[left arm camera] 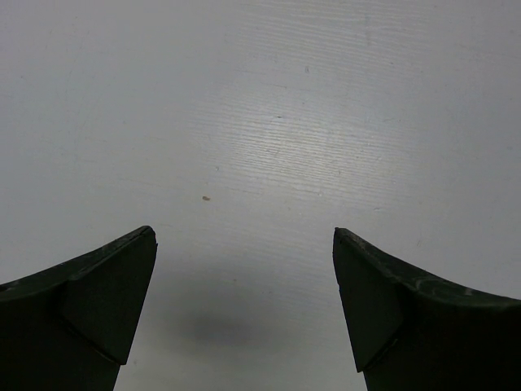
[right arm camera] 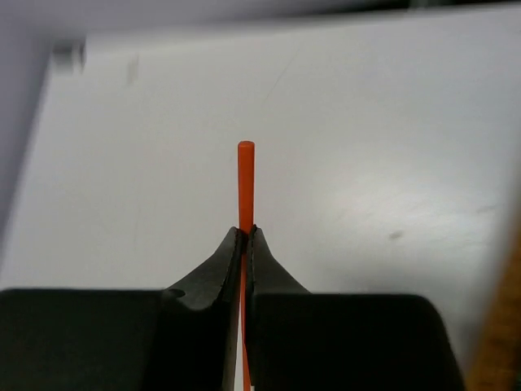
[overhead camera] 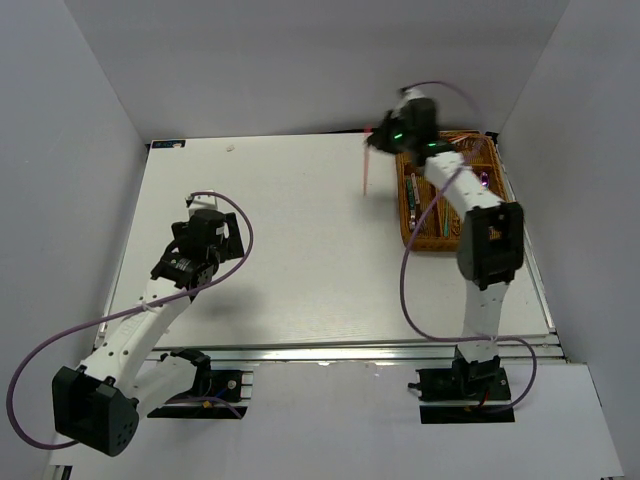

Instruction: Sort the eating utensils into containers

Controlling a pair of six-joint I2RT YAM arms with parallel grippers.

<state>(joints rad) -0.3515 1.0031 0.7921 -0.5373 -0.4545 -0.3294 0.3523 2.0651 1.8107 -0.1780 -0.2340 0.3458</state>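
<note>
My right gripper (overhead camera: pixel 375 137) is shut on a thin red chopstick (overhead camera: pixel 367 172) and holds it above the table at the far right, just left of the brown wicker tray (overhead camera: pixel 405 215). In the right wrist view the chopstick (right arm camera: pixel 245 183) sticks out past the closed gripper (right arm camera: pixel 246 232). The tray holds several utensils, among them an iridescent spoon (overhead camera: pixel 483 181) and red chopsticks (overhead camera: pixel 428 212). My left gripper (overhead camera: pixel 188 235) is open and empty over bare table at the left; its fingers (left arm camera: pixel 106 297) stand wide apart.
The tray's edge (right arm camera: pixel 498 342) shows at the right of the right wrist view. White walls enclose the table on three sides. A small dark label (overhead camera: pixel 166 144) sits at the far left corner.
</note>
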